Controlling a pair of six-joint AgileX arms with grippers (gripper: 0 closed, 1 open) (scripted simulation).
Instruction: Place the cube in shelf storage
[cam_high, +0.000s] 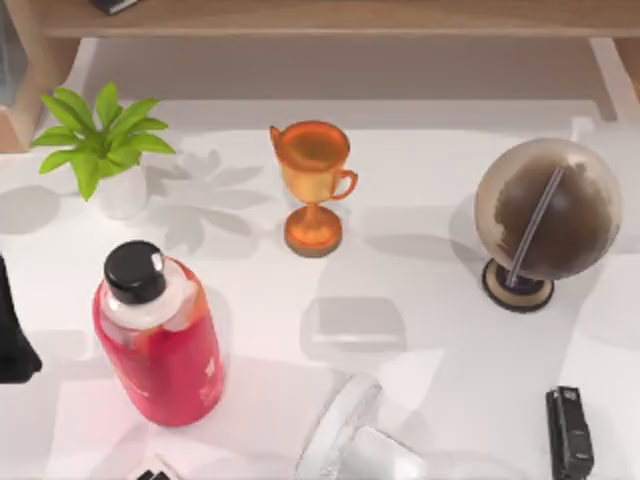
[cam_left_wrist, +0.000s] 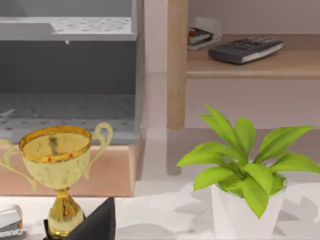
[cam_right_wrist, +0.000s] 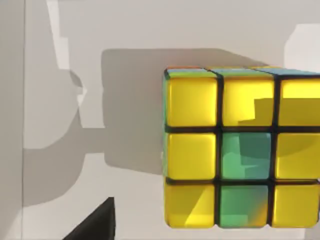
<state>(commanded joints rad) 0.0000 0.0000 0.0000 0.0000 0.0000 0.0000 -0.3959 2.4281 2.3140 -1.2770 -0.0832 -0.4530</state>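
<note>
Right wrist view: cube (cam_right_wrist: 240, 150) square-on (yellow-green face).

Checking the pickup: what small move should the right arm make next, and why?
Probably ease the right claw forward to straddle the cube. The cube rests close ahead of it on the white tabletop, seemingly not gripped yet, and the shelf storage lies along the table's far edge. The left claw sits at the table's left edge.
</note>
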